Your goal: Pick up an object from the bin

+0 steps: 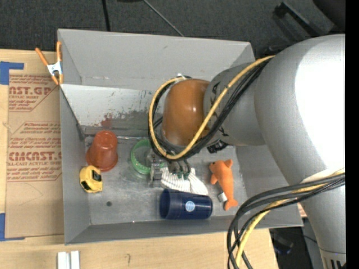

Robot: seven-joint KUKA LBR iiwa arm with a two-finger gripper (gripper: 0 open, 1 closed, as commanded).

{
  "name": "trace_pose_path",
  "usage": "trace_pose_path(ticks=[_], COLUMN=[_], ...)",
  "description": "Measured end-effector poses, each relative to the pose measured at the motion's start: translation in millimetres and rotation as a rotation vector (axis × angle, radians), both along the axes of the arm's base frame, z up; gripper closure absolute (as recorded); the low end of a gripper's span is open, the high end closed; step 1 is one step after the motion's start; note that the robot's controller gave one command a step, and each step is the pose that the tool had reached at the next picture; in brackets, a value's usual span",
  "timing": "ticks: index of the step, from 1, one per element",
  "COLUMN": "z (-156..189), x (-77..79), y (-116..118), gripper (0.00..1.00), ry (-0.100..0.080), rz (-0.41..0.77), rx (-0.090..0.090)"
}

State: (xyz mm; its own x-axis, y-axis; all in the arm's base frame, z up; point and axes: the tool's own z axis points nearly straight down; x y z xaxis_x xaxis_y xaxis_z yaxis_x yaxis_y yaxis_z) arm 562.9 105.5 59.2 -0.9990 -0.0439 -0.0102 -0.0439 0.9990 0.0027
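Note:
My gripper (155, 170) reaches down in the middle of the bin, mostly hidden under the arm's orange cover. It is right beside a green ring-shaped thing (139, 155), at that ring's right edge. A white thing with green marks (183, 180) lies just to the gripper's right. Below it, a dark blue cup (185, 204) lies on its side near the bin's front wall. I see nothing held by the gripper.
An orange cup (104, 149) stands upside down at the left, with a yellow tape measure (91, 179) in front of it. An orange toy animal (222, 181) lies at the right. The arm and its cables cover the bin's right and back.

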Motion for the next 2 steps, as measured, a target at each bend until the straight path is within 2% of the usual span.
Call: trace_pose_path(ticks=[1, 2], z=[35, 66], x=[-0.6, -7.7], y=[17, 21], gripper=[1.0, 1.0], ry=[0.013, 0.009], rz=[-0.048, -0.001], rx=[-0.003, -0.002])
